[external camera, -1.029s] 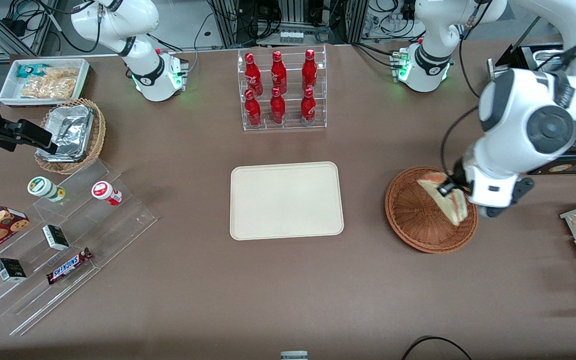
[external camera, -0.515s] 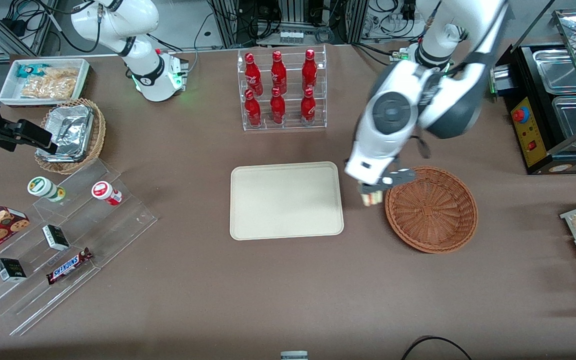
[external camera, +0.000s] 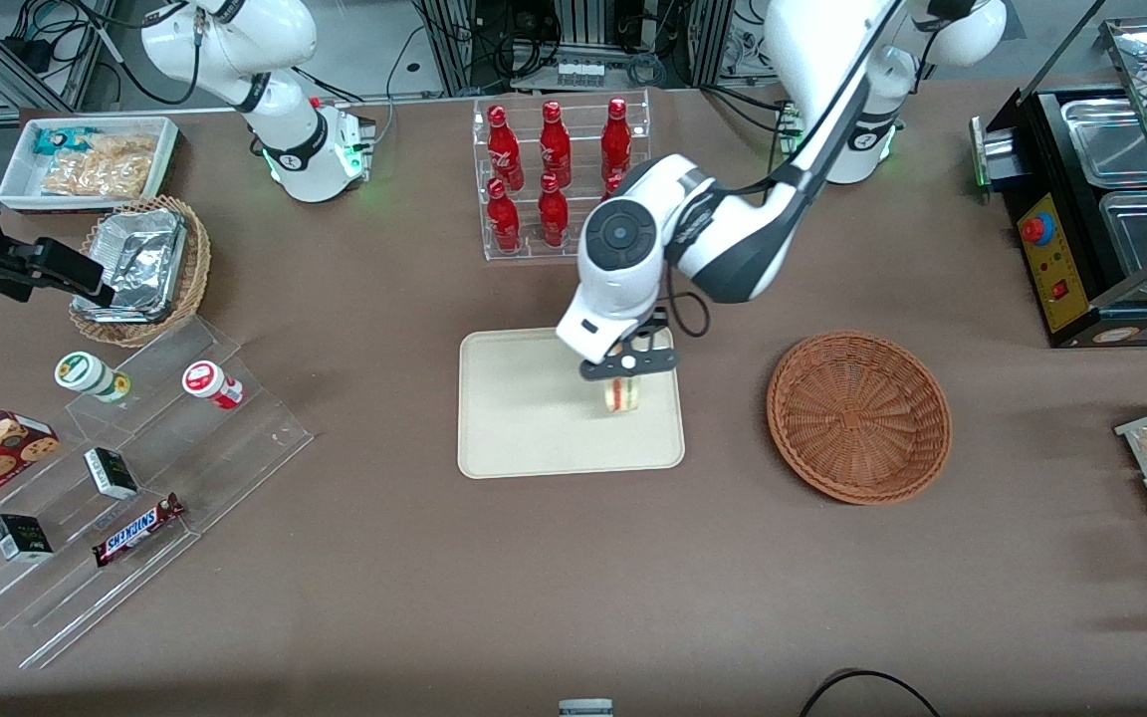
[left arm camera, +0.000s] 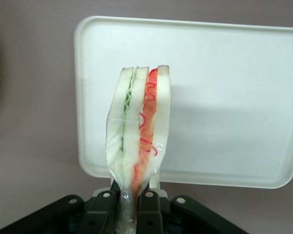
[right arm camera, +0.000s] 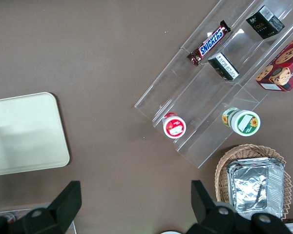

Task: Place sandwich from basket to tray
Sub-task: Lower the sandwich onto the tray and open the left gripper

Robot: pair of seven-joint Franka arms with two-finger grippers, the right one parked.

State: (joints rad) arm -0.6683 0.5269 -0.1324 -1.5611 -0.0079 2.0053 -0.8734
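Note:
My left gripper [external camera: 623, 370] hangs above the cream tray [external camera: 524, 418], over the tray's end nearest the basket, and is shut on the sandwich [external camera: 622, 393]. The wrapped sandwich [left arm camera: 138, 134] points out from the fingers [left arm camera: 149, 204] with its green and red filling layers showing, above the tray [left arm camera: 234, 97]. The sandwich does not touch the tray. The reddish-brown wicker basket [external camera: 858, 414] sits beside the tray toward the working arm's end of the table, with nothing in it.
A clear rack of red bottles [external camera: 559, 179] stands farther from the front camera than the tray. A stepped acrylic stand with snacks [external camera: 115, 478], a tan basket of foil containers [external camera: 140, 269] and a white bin [external camera: 86, 164] lie toward the parked arm's end.
The gripper lifted the sandwich out of the basket and carried it sideways to above the tray. The basket now holds nothing.

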